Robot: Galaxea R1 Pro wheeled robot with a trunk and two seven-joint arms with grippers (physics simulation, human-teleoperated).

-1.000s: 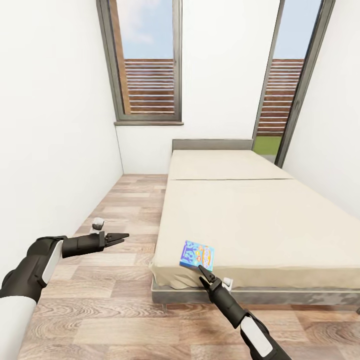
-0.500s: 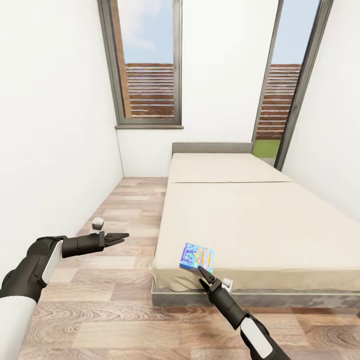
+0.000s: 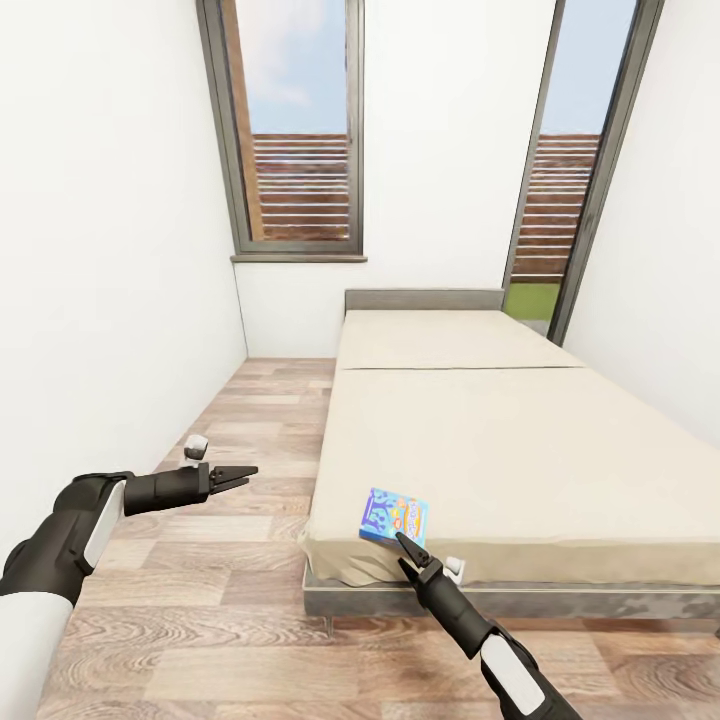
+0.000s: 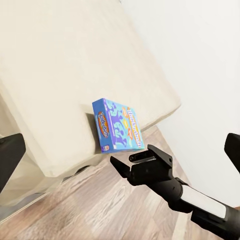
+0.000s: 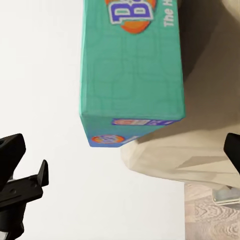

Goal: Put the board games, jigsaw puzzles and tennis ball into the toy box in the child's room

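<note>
The blue board game [image 3: 394,516] was left lying at the bed's [image 3: 520,440] near corner, not yet gripped, the right gripper [image 3: 404,541] spread open just before it, the left gripper [image 3: 243,474] empty and open over the floor.

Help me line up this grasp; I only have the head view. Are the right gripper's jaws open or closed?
Observer: Open. In the right wrist view, the right gripper's fingers are spread wide, with the blue board game ahead between them.
Operator: Touching the box?
Observer: It doesn't look so. The left wrist view shows a thin gap between the tips and the box's near edge.
</note>
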